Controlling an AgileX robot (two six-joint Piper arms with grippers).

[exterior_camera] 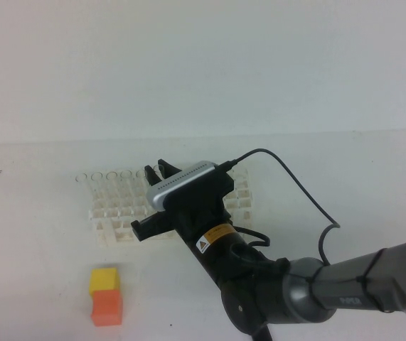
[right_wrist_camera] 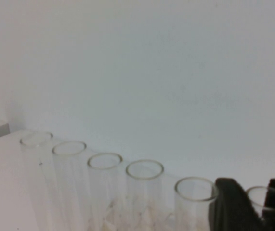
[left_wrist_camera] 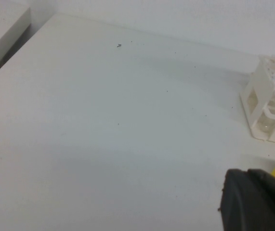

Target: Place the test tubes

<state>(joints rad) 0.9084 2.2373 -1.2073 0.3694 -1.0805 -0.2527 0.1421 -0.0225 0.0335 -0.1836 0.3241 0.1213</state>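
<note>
A white test tube rack (exterior_camera: 117, 213) stands on the table left of centre. Several clear glass test tubes (exterior_camera: 110, 175) stand upright along its back row. My right gripper (exterior_camera: 156, 170) reaches over the right end of that row. In the right wrist view its dark fingers (right_wrist_camera: 231, 204) sit either side of the last test tube (right_wrist_camera: 258, 193) in the line, open at its rim. The neighbouring tube (right_wrist_camera: 195, 190) stands free beside it. My left gripper (left_wrist_camera: 255, 202) shows only as a dark mass low over bare table, away from the rack (left_wrist_camera: 269, 110).
A yellow block (exterior_camera: 104, 279) just behind an orange block (exterior_camera: 107, 307) stands in front of the rack near the table's front left. The right arm's black cable (exterior_camera: 295, 185) loops over the table to the right. A white wall rises behind the table.
</note>
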